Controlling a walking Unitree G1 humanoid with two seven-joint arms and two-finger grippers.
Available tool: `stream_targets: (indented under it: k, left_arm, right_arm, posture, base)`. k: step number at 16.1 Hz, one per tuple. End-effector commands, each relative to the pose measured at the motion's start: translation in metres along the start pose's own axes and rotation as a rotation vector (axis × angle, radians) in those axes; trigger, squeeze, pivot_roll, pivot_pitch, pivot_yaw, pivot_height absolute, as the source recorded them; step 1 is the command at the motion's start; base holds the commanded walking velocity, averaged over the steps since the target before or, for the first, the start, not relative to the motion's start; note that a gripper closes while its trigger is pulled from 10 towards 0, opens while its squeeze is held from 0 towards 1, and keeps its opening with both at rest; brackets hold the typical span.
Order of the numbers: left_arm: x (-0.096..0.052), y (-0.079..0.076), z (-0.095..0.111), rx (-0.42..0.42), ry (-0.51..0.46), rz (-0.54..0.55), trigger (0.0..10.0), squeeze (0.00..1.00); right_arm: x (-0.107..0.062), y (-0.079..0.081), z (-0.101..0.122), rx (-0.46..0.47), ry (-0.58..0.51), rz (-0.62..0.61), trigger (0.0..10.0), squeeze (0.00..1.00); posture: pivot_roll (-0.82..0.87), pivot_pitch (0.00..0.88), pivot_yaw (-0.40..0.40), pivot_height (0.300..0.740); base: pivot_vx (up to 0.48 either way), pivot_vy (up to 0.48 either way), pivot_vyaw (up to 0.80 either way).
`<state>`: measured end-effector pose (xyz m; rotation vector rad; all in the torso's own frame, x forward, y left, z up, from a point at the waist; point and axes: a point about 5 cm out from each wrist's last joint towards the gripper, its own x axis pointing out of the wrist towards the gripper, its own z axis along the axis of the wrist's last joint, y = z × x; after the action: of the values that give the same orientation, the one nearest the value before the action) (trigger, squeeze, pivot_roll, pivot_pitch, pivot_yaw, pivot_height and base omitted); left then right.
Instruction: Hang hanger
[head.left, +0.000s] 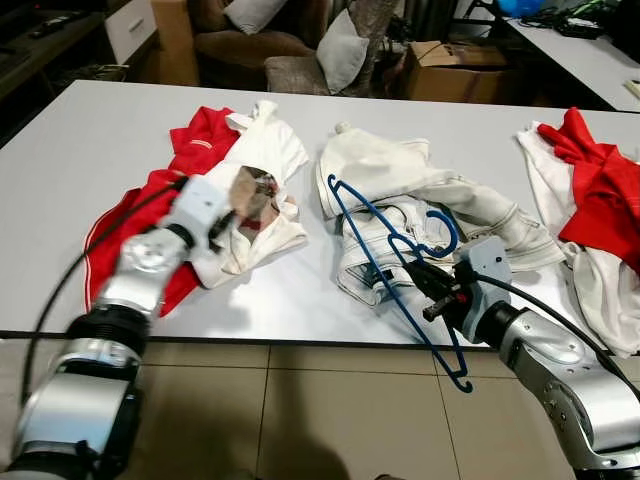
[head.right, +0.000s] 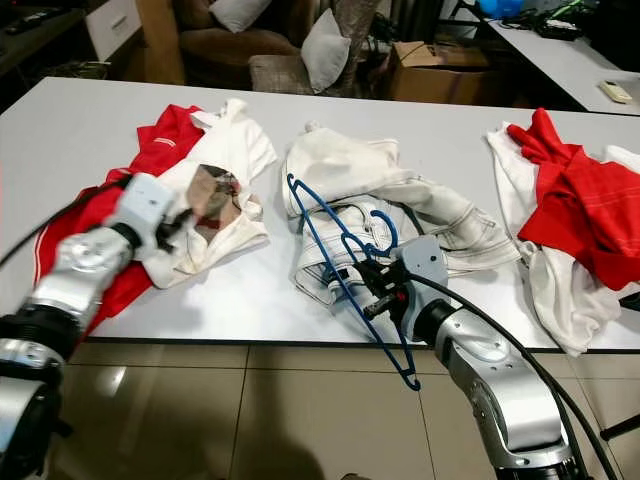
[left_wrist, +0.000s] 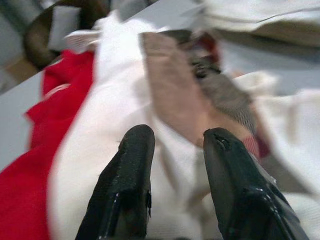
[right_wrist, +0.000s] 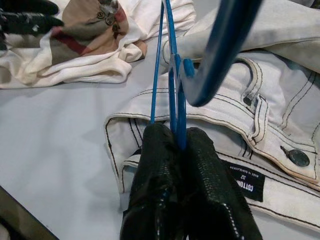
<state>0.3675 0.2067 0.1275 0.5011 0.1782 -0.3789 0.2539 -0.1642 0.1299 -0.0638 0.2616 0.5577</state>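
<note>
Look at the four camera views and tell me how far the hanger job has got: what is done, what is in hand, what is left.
Done: the right gripper has its jaws shut on the blue hanger, near its hook, above the white jeans.
In hand: the left gripper, jaws open, hovers at the white shirt lying on the red garment.
Left: no garment is on the hanger yet, and it is not hung anywhere.

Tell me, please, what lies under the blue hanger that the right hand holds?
White jeans lie on the table under the blue hanger, which the right hand grips. What the jeans cover cannot be seen.
</note>
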Motion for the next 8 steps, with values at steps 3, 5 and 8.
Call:
stream_targets:
  k: [3, 5, 8]
  left_arm:
    - [0.001, -0.017, -0.012, 0.036, 0.053, -0.132, 10.0, 1.0]
    - [0.0, -0.026, -0.007, -0.003, -0.003, -0.23, 10.0, 1.0]
    - [0.0, -0.021, 0.006, -0.03, -0.094, -0.211, 10.0, 1.0]
  right_arm:
    - [-0.002, 0.0, 0.002, -0.008, 0.002, -0.008, 10.0, 0.0]
    - [-0.001, 0.0, 0.002, -0.01, 0.001, -0.009, 10.0, 0.0]
    - [0.001, 0.001, 0.002, -0.008, -0.002, -0.007, 10.0, 0.0]
  posture:
    - [-0.09, 0.0, 0.012, 0.74]
    - [-0.08, 0.0, 0.012, 0.74]
    - [-0.08, 0.0, 0.012, 0.74]
  base:
    - [0.0, 0.0, 0.0]
    - [0.0, 0.0, 0.0]
    - [0.0, 0.0, 0.0]
